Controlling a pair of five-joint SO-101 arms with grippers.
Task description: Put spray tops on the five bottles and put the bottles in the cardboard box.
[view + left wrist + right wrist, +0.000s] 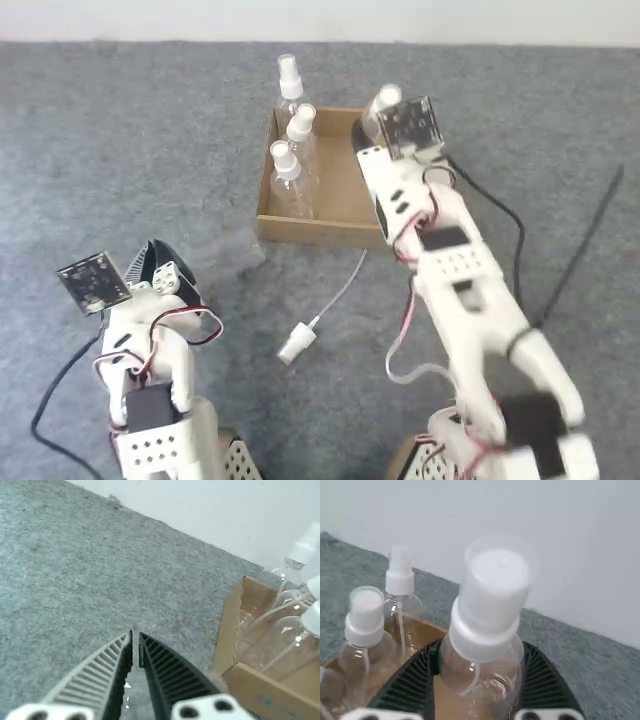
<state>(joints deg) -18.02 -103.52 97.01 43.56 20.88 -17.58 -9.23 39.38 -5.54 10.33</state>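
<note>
I see a clear, spray-capped bottle (481, 666) clamped in my right pincer (479, 682) above the far corner of the cardboard box (335, 232). My left pincer (136, 635) is closed, empty, over the grey surface (75, 555).

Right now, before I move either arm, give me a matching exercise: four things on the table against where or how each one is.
Things
1. loose spray top
2. rightmost bottle
3. left jaws
4. cardboard box

Places or states
a. shut and empty, over bare carpet
b. lying on the carpet in front of the box
c. clamped in the right jaws, at the box's right wall
d. open-topped, with upright bottles inside

Pairs: 1-b, 2-c, 3-a, 4-d
</note>
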